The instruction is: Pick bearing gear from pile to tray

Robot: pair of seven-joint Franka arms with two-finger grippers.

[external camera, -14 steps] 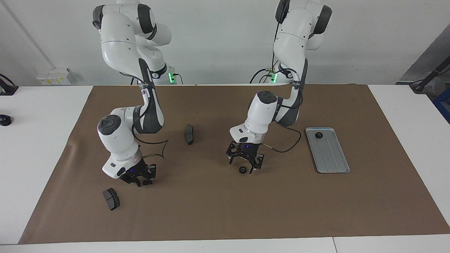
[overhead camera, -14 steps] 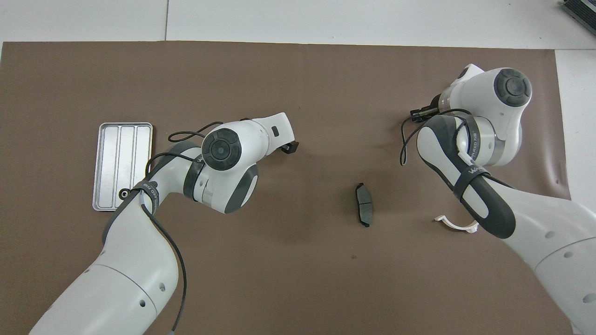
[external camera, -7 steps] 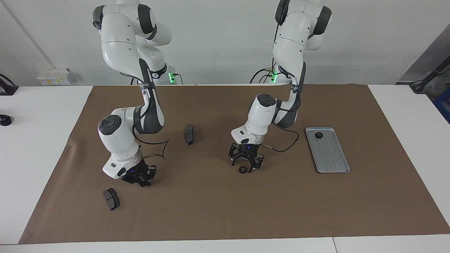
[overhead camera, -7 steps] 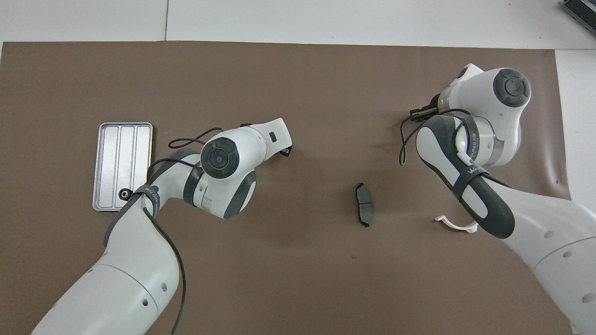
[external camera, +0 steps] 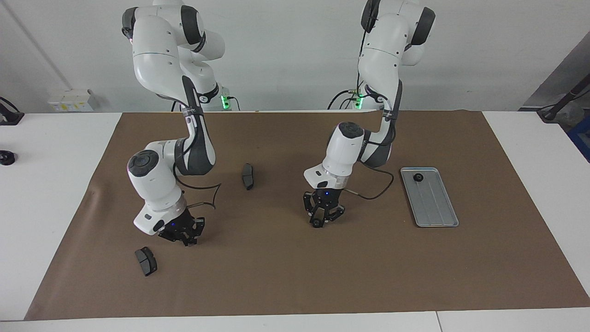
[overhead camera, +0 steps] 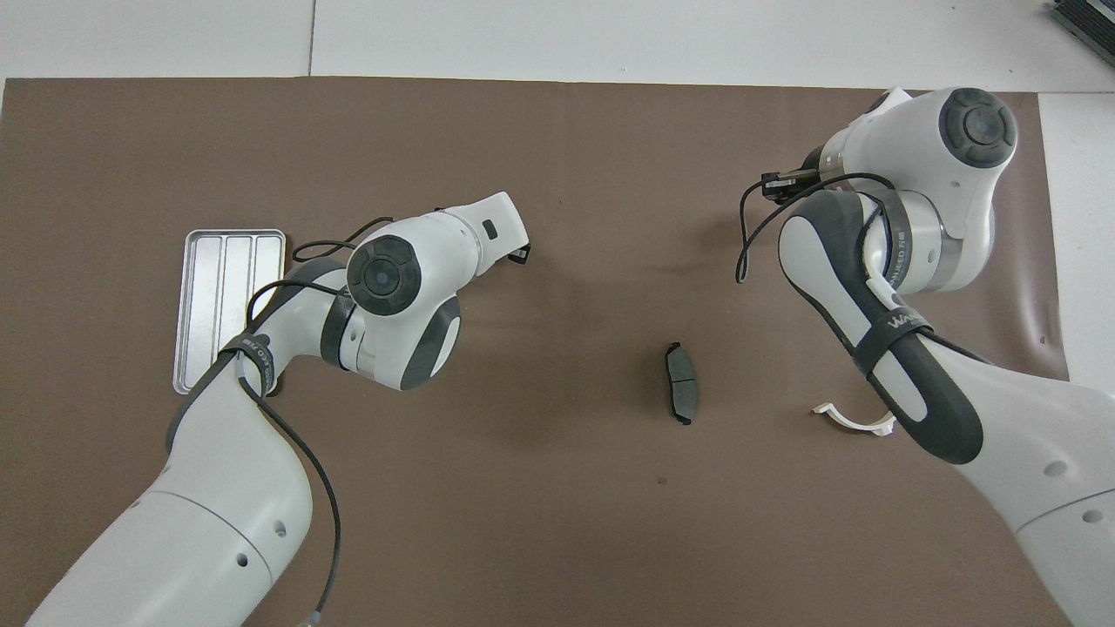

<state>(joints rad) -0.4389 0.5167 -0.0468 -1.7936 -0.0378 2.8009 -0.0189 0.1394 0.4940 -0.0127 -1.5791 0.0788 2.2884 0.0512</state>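
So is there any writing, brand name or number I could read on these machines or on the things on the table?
Black strap on the right arm: white lettering that seems to start with "W"; the rest is too blurred to read.
Black strap on the left arm: white lettering, too blurred to read.
Tray: no writing visible.

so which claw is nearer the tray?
Left. The left claw is down at a small black gear mid-mat, beside the tray. The right claw sits at the right arm's end, near a brake pad.
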